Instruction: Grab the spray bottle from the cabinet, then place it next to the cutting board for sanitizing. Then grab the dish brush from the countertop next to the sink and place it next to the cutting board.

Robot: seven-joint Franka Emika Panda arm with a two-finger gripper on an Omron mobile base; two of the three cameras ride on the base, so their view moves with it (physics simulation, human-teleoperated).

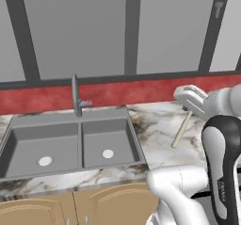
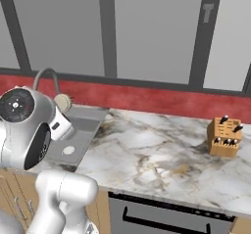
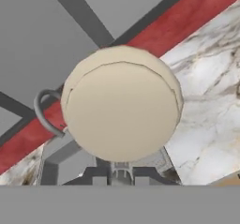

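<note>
The brush (image 1: 181, 130) is off the table (image 1: 157, 139), its thin tan handle slanting down and to the left from the end effector (image 1: 189, 107), which is clamped on its upper end, just right of the sink (image 1: 66, 144). From the hand camera, the brush's (image 3: 122, 103) round pale head fills the middle, and the end effector's (image 3: 120, 174) dark tips are drawn in close together beneath it. From the right side, the brush's (image 2: 62, 102) pale head peeks out beside the arm, above the sink's (image 2: 81, 130) right edge. The tap (image 1: 76, 97) stands at the back of the double basin, in front of the red backsplash (image 1: 117, 93). Further right along the marble table (image 2: 162, 152), well apart from the brush, stands a wooden knife block (image 2: 224, 137) with dark handles sticking out. Tan cupboards (image 1: 70, 210) run below the sink.
</note>
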